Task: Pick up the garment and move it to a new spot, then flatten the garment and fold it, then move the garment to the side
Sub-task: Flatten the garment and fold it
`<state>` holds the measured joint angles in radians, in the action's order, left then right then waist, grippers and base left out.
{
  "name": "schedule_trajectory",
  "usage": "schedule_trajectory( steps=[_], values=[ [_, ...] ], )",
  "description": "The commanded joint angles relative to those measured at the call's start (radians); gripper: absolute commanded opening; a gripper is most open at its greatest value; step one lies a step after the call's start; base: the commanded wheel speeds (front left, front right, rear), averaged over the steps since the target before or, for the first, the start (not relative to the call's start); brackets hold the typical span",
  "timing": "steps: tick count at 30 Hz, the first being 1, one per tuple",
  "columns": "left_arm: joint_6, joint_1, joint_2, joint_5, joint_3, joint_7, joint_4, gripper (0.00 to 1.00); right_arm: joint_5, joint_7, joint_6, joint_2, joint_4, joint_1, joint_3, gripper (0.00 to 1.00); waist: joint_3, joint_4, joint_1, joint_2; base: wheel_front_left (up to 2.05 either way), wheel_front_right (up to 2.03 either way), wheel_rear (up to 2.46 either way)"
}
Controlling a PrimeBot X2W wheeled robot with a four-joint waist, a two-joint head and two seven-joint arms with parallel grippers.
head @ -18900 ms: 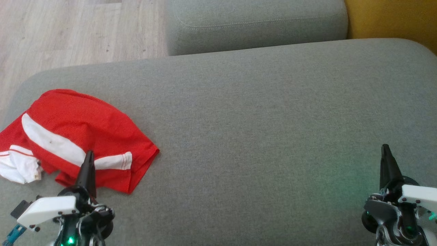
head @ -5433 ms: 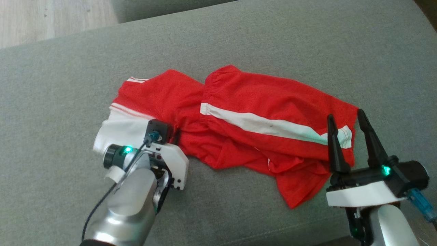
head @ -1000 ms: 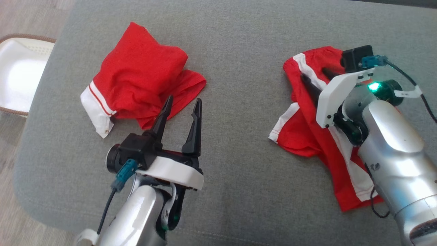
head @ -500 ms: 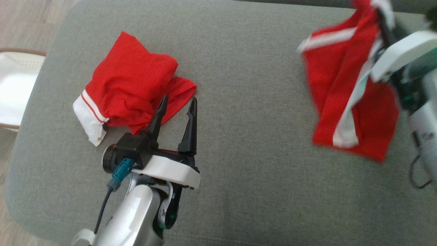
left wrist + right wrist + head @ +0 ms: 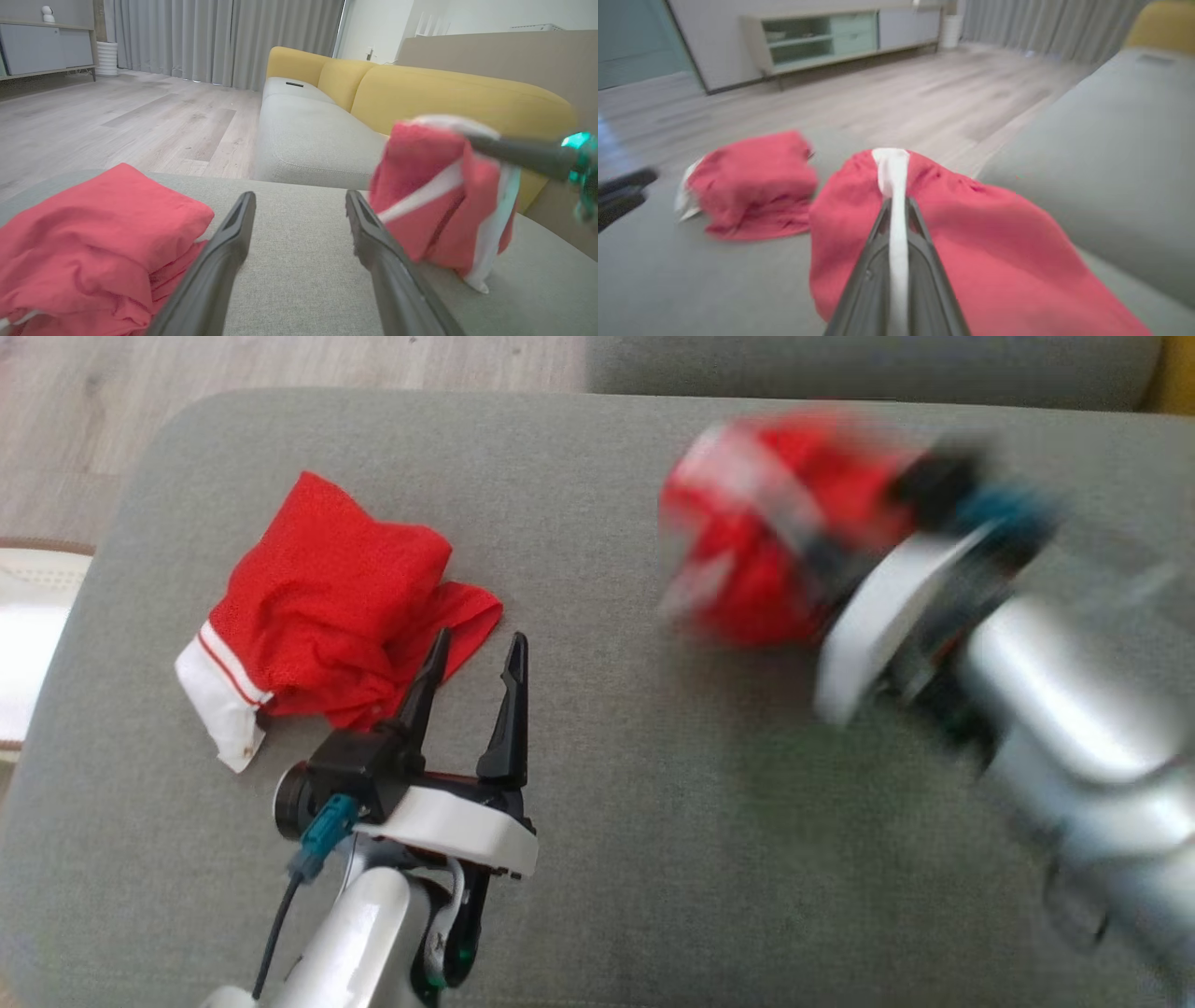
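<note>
The garment (image 5: 747, 551), red with a white stripe, hangs bunched and motion-blurred above the right half of the grey cushion. My right gripper (image 5: 896, 205) is shut on its white stripe, and the cloth (image 5: 980, 247) drapes around the fingers. From the left wrist view the garment (image 5: 430, 196) dangles off a dark right finger (image 5: 514, 153), its lower end close to the cushion. My left gripper (image 5: 478, 639) stands open and holds nothing, low over the cushion, its fingers (image 5: 243, 219) pointing between the two red cloths.
A second red cloth (image 5: 327, 593) with a white hem lies crumpled on the grey cushion (image 5: 597, 821), just left of my left gripper. Wooden floor (image 5: 280, 364) lies beyond the cushion's edge. A white object (image 5: 23, 625) sits at the left. A yellow sofa back (image 5: 444, 93) rises behind.
My right gripper shut on the striped garment, lifted it off the cushion and swung it toward the middle. The head camera shifted. The left gripper stayed open beside the other red cloth.
</note>
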<state>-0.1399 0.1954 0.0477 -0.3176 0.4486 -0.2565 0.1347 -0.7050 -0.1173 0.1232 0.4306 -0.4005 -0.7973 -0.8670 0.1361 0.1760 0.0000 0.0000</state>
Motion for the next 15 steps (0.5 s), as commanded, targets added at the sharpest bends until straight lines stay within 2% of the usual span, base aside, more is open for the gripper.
schedule_trajectory(
  steps=[1,5,10,11,12,15],
  values=[
    [0.002,0.026,0.003,0.010,-0.030,-0.005,-0.031,1.00,-0.011,-0.008,0.008,-0.015,0.029,0.017,-0.020,0.00,0.001,-0.008,0.0000,0.0000,0.00,0.00,0.00],
    [0.010,0.032,0.003,0.008,-0.025,-0.005,-0.025,1.00,-0.037,-0.007,0.008,-0.062,0.018,0.034,-0.219,0.00,0.003,-0.011,0.0000,0.0000,0.00,0.00,0.00],
    [0.009,0.050,0.003,-0.001,0.000,-0.005,-0.022,1.00,-0.058,0.076,0.008,-0.126,-0.088,0.004,-0.337,0.00,0.007,0.003,0.0000,0.0000,0.00,0.00,0.00],
    [0.008,0.051,0.003,-0.002,0.001,-0.005,-0.021,1.00,-0.052,0.096,0.008,-0.133,-0.109,-0.006,-0.349,0.26,0.008,0.005,0.0000,0.0000,0.00,0.00,0.00],
    [0.007,0.052,0.003,-0.003,0.002,-0.005,-0.021,1.00,-0.052,0.112,0.008,-0.139,-0.131,-0.012,-0.357,1.00,0.008,0.008,0.0000,0.0000,0.00,0.00,0.00],
    [0.005,0.049,0.003,-0.002,-0.002,-0.005,-0.020,1.00,-0.066,0.146,0.008,-0.143,-0.173,-0.026,-0.374,1.00,0.005,0.007,0.0000,0.0000,0.00,0.00,0.00]
  ],
)
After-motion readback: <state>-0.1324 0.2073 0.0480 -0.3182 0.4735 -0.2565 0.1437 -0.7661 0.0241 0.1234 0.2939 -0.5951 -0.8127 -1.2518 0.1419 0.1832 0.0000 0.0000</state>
